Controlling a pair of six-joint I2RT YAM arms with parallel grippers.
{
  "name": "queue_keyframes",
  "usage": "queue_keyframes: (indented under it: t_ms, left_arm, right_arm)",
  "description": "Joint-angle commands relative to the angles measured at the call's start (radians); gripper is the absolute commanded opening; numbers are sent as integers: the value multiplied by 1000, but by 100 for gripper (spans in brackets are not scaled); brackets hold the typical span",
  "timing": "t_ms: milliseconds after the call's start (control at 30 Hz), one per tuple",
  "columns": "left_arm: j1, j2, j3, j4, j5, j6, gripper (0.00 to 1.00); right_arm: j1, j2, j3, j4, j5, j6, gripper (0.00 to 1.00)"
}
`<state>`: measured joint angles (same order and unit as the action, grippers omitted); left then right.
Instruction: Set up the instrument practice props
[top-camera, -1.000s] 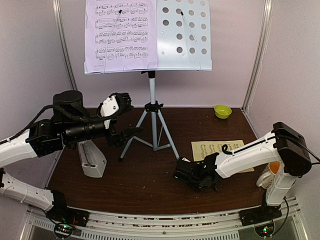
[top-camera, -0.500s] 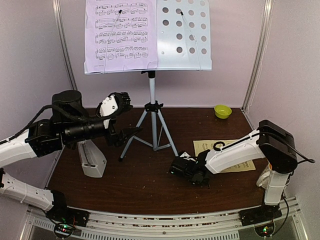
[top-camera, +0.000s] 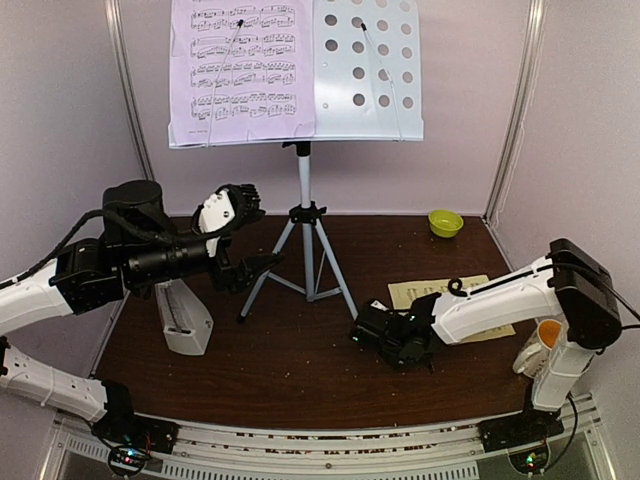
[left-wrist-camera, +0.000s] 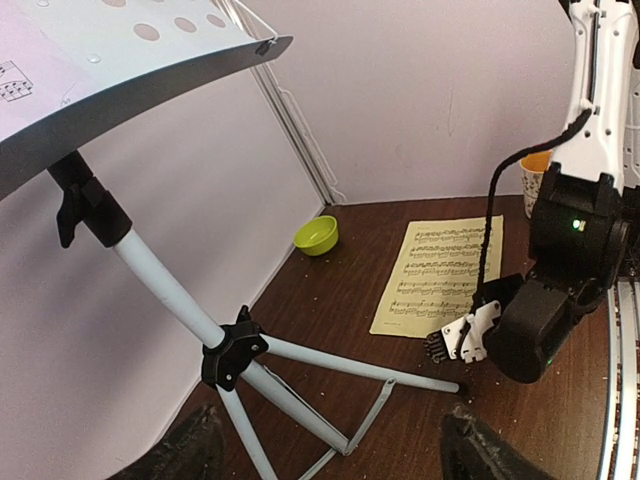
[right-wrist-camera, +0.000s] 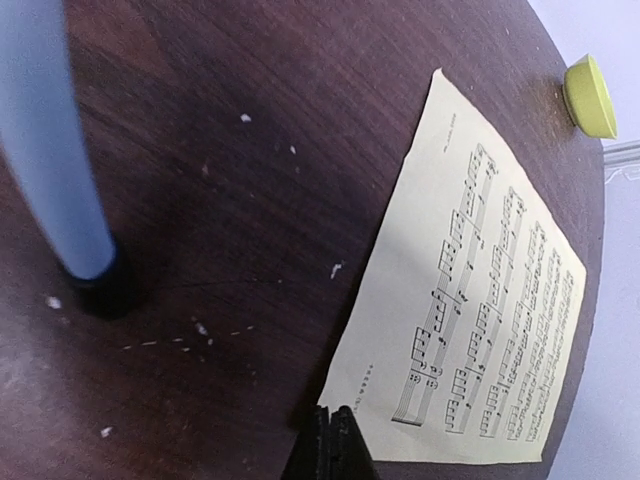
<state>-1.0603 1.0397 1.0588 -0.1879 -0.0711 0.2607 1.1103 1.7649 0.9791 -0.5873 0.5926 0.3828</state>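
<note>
The music stand's grey perforated desk (top-camera: 370, 70) carries a lilac page (top-camera: 240, 70) on its left half, above the silver tripod (top-camera: 305, 250). A light grey metronome (top-camera: 183, 318) stands at the left. The pale yellow page (top-camera: 455, 292) lies on the table at the right. My right gripper (right-wrist-camera: 330, 425) is shut on that page's (right-wrist-camera: 470, 300) near corner, and the corner is slightly raised with a shadow under its edge. My left gripper (top-camera: 255, 232) hovers open beside the tripod (left-wrist-camera: 235, 355) and holds nothing.
A small green bowl (top-camera: 445, 222) sits at the back right corner. A mug with an orange inside (top-camera: 545, 335) stands by the right arm's base. One tripod foot (right-wrist-camera: 60, 180) rests just left of the yellow page.
My right gripper has closed at the yellow page's corner after shifting left and then back to the right. The left arm has not moved.
</note>
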Motion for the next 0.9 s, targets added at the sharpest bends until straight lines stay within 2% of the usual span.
queue_keyframes:
  t_ms: [0, 133, 233, 433, 500, 667, 867]
  left_arm:
    - [0, -9, 14, 45, 0, -1, 76]
    - [0, -12, 12, 42, 1, -4, 76]
    - [0, -11, 9, 45, -3, -12, 76]
    - [0, 3, 19, 41, -12, -31, 77]
    - [0, 2, 19, 40, -17, -35, 77]
    - [0, -6, 14, 41, -26, -37, 78]
    - [0, -1, 8, 36, -27, -38, 78]
  right_arm:
    - [30, -114, -20, 32, -84, -19, 0]
    - [43, -195, -58, 75, -192, 7, 0]
    - [12, -236, -74, 99, -215, 61, 2]
    - [-170, -242, -53, 152, -212, 152, 61]
    - [-234, -231, -50, 179, -233, 171, 69]
    - [-351, -154, -22, 239, -349, 159, 72]
    - [-388, -49, 33, 244, -482, 91, 70]
